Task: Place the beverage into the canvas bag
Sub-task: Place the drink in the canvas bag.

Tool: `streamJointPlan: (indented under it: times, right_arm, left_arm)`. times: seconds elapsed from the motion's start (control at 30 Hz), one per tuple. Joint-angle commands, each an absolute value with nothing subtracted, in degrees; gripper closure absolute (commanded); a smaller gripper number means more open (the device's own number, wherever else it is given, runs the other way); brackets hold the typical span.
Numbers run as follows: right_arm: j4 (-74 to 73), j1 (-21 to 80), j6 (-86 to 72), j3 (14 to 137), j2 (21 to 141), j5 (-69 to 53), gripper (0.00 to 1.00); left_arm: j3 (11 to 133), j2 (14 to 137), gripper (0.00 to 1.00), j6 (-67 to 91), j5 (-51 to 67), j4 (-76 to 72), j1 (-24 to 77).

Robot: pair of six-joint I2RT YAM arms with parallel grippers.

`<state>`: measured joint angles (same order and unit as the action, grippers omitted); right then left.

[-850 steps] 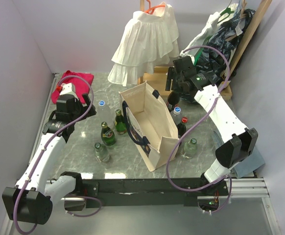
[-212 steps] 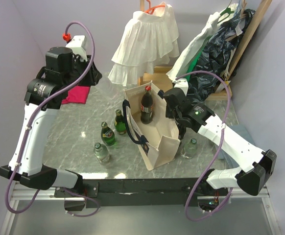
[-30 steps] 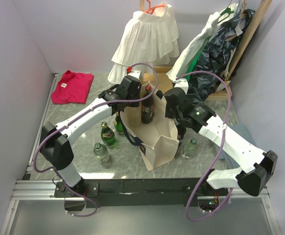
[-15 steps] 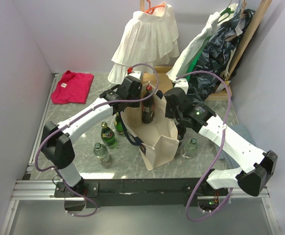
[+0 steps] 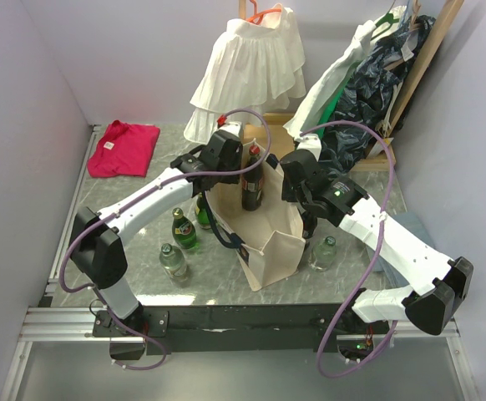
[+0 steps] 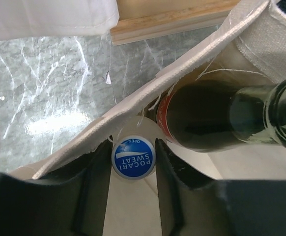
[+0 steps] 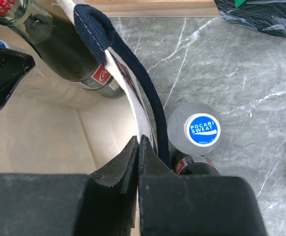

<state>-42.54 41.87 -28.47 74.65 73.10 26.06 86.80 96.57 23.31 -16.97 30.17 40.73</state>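
The near half of the tall cream canvas bag (image 5: 270, 252) is open from above. Its far end is full: a dark red-capped cola bottle (image 5: 251, 189), a blue-capped bottle (image 6: 133, 157) just beside it, and the left gripper (image 6: 133, 145) over that. The right gripper (image 7: 138, 141) pinches the right wall. Green glass bottles (image 5: 183, 230) stand near the left wall.

Cloth, gloss and matt black where I work.
The canvas bag (image 6: 197, 59) is coarse matt cream weave, its navy strap (image 7: 138, 88) dull webbing. The cola bottle (image 6: 207, 123) is dark and glossy, the blue cap (image 6: 132, 158) smooth plastic. My fingers (image 6: 95, 189) look matt black. The table (image 6: 49, 83), left of frame, shines like polished marble.
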Motion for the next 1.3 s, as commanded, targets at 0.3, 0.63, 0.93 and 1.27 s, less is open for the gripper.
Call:
streamJointPlan:
  times: [0.3,0.63,0.93,1.27]
  right_arm:
    - [-41.75,42.01,-28.13,74.97,72.42,26.72,1.0]
    - [-41.75,42.01,-27.95,75.67,72.69,26.63,1.0]
    - [-41.66,42.01,-28.12,76.11,72.95,26.28,1.0]
    - [-42.36,42.01,-27.69,79.1,73.21,26.02,0.98]
  left_arm:
    - [86.13,93.96,0.44,22.33,-19.07,27.86,41.57]
    - [87.62,92.55,0.41,21.88,-20.3,28.48,42.01]
    - [91.31,91.23,0.39,20.74,-22.23,30.23,42.1]
    - [93.78,86.58,0.32,18.29,-25.75,30.67,42.19]
